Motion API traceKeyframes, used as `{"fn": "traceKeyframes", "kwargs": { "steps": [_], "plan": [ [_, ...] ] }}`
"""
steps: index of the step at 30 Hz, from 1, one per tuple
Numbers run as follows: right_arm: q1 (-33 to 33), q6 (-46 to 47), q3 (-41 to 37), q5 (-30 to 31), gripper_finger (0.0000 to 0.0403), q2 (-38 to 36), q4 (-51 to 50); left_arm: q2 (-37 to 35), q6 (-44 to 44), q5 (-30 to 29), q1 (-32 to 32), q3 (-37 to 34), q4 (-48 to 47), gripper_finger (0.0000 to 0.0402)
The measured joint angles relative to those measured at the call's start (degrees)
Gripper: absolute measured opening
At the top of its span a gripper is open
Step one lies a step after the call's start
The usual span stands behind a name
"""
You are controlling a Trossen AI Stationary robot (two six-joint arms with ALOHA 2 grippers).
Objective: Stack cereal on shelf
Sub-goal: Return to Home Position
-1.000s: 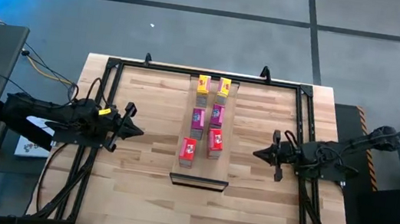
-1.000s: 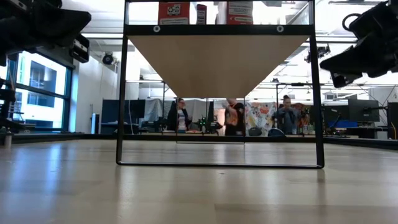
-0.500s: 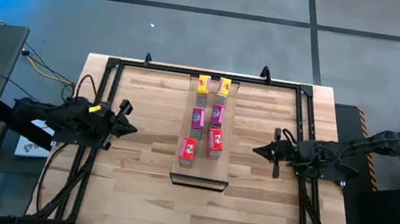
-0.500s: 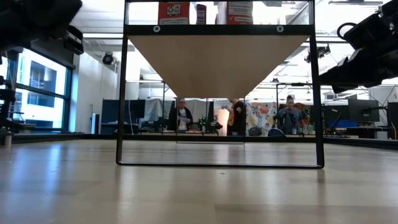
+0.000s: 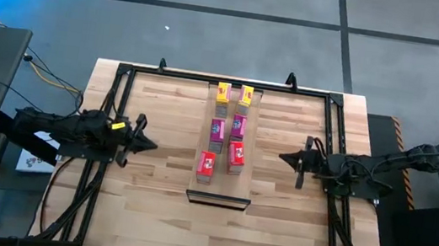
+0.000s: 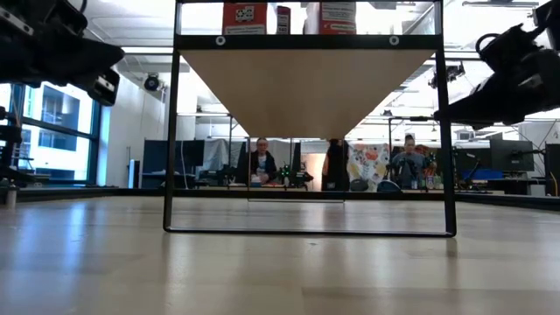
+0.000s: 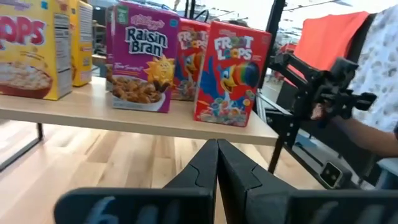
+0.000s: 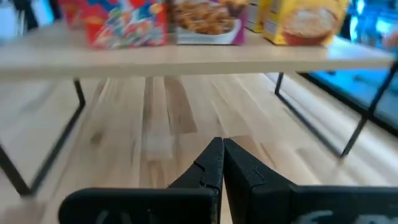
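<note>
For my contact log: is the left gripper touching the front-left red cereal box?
Apart. The high view shows the left gripper over the bare table, left of the shelf, with a clear strip of wood between it and the red cereal box.

left arm [image 5: 74, 130]: black, yellow tag [image 5: 116, 124] near wrist | right arm [image 5: 351, 170]: black, looped cables [image 5: 388, 160] | jaws: dark, tapered wedges

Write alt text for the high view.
Six cereal boxes stand in two rows on the central shelf: yellow pair at the far end, magenta pair midway, red pair nearest its dark front edge. The left gripper and right gripper, both shut, hang clear on either side, pointing inward.
</note>
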Motion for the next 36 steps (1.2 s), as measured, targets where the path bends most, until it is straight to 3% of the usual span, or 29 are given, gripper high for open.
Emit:
{"fn": "traceKeyframes", "kwargs": {
  "steps": [6,15,31,36],
  "plan": [
    [0.02,8.74,0.0,-0.43,0.0,0.02,0.01,0.0,0.0,-1.25,0.0,0.0,-0.08,0.0],
    [0.02,9.73,-0.02,-0.89,0.0,-0.07,0.0,0.0,-0.02,-1.25,0.0,0.0,-0.06,0.0],
    [0.02,9.75,-0.04,-1.0,0.0,-17.22,0.04,0.01,-0.02,-1.27,0.0,0.0,-0.03,0.0],
    [0.02,9.73,-0.04,-1.18,0.0,-17.25,-0.04,0.02,-0.02,-1.32,0.48,0.0,-0.04,0.0]
  ]
}}
